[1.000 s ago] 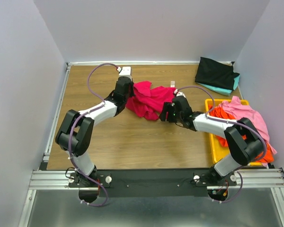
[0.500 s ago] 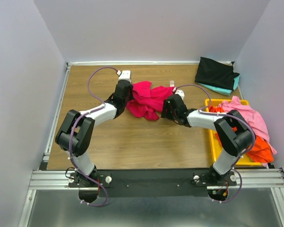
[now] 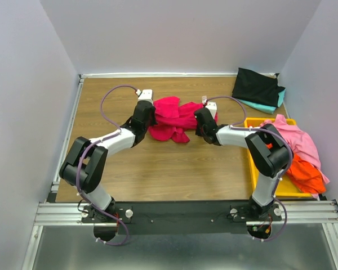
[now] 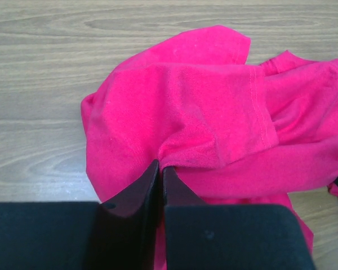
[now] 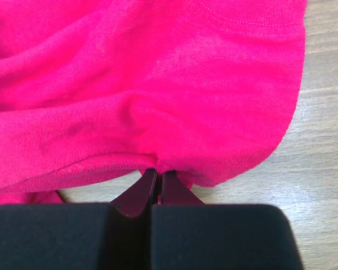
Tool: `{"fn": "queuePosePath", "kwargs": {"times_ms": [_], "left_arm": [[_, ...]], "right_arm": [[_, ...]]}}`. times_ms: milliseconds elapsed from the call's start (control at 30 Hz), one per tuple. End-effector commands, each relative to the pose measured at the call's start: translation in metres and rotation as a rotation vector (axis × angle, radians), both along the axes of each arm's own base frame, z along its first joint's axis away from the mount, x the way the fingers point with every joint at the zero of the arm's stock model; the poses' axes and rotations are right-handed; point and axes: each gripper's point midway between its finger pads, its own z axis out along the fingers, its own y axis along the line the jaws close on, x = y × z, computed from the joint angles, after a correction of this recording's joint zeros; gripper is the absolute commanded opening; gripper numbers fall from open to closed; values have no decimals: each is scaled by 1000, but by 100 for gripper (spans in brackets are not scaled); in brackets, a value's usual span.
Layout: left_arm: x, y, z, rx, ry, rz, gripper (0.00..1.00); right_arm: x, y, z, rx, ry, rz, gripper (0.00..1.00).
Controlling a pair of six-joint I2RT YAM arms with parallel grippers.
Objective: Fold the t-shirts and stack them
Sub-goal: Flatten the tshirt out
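The crimson-red t-shirt [image 3: 174, 118] lies crumpled on the wooden table [image 3: 158, 163] between my two arms. At the shirt's left edge, my left gripper [image 3: 150, 117] has its jaws pressed together on a raised fold of red cloth [image 4: 214, 152], seen up close with the left gripper [image 4: 160, 166]. My right gripper [image 3: 201, 120] sits at the shirt's right edge. In its wrist view the right gripper [image 5: 156, 171] is shut on a pinch of the red hem [image 5: 174, 129] just above the wood.
A folded black t-shirt [image 3: 256, 85] lies over a teal t-shirt [image 3: 267, 106] at the back right corner. The yellow bin [image 3: 252, 163] at the right edge holds a pink t-shirt [image 3: 293, 138] and an orange t-shirt [image 3: 305, 175]. Walls enclose the table on three sides.
My right gripper moved down to the shirt's right edge and shut on it. The left gripper shifted slightly toward the front, still holding the left side. The shirt is about as wide as before.
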Motion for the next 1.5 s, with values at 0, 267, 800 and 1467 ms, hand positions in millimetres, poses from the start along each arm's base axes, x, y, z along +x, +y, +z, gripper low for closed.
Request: {"fn": "queuePosePath", "kwargs": {"times_ms": [0, 267, 800, 1467], "left_arm": [[-3, 14, 7, 6, -12, 59, 13], [-13, 24, 17, -1, -22, 92, 15], [-45, 90, 69, -134, -181, 319, 0], [-125, 109, 148, -395, -403, 257, 0]], "right_arm": [[-15, -17, -24, -93, 77, -20, 1], [-16, -20, -21, -104, 71, -29, 1], [41, -36, 89, -103, -141, -78, 0], [51, -91, 378, -8, -673, -196, 1]]}}
